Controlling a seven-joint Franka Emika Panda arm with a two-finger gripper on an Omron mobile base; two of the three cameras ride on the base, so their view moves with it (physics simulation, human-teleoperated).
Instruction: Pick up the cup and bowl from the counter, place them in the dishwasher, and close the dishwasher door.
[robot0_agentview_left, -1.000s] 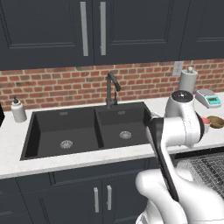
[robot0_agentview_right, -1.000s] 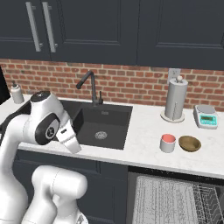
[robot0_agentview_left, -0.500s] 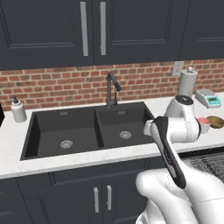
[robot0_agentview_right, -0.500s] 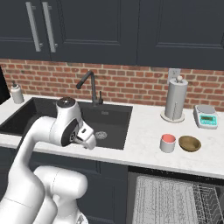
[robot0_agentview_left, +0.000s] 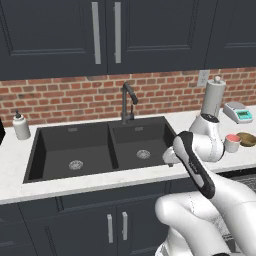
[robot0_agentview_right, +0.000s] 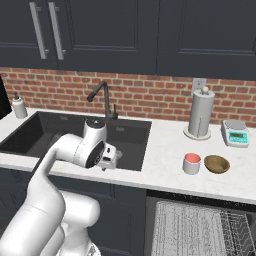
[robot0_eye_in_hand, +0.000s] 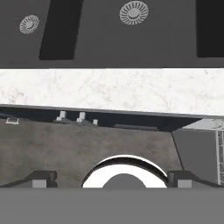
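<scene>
Pincer (robot0_agentview_right: 111, 159) hanging over the front edge of the sink (robot0_agentview_right: 75, 137), spread wide, holding nothing. Cup (robot0_agentview_right: 191, 163) standing on the counter (robot0_agentview_right: 165, 150) well off to the right of the sink, touching nothing, bowl (robot0_agentview_right: 216, 163) just beyond it. Needs a long swing right, probably.

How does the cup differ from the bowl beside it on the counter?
The cup is whitish outside with a salmon-red inside; the bowl is tan-brown throughout. The cup stands taller and narrower; the bowl is shallower and wider. The cup sits nearer the sink, the bowl farther right. Both rest upright on the counter, untouched.
</scene>
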